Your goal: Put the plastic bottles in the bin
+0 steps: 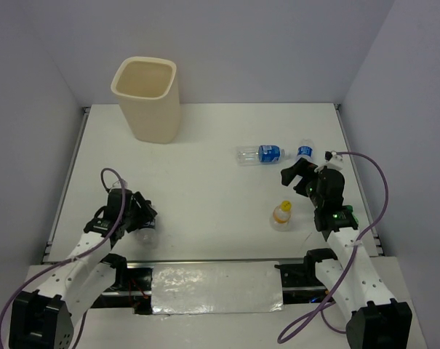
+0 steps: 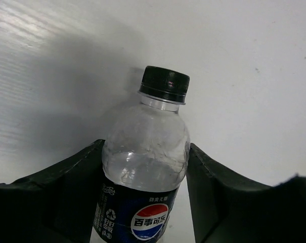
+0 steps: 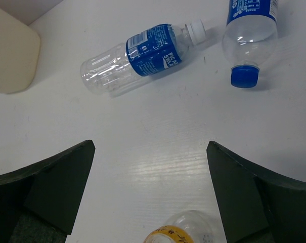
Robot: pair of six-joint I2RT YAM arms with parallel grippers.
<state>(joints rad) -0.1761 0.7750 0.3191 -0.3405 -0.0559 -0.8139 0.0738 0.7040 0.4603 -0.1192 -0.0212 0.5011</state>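
Left pincer [image 2: 145, 151] clamping clear round-shouldered black-capped bottle [image 2: 145, 169], right pincer [image 3: 150, 147] spread wide, tapered cream bin [image 1: 148, 109]

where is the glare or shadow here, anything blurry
Top external: even light, glare only on the silver sheet at the near edge; left wrist: broad soft shadow left of the sharp black-capped bottle; right wrist: white-capped bottle sharp, orange-capped bottle cropped by the bottom edge.

A robot-testing lab cell: a bare white table [image 1: 205, 182] boxed in by plain white walls [image 1: 278, 43] at 9, 12 and 3 o'clock, with the left arm [image 1: 81, 258] and right arm [image 1: 350, 254], trailing purple cables [image 1: 383, 189], bolted at 6 o'clock beside a strip of silver tape [image 1: 216, 287].
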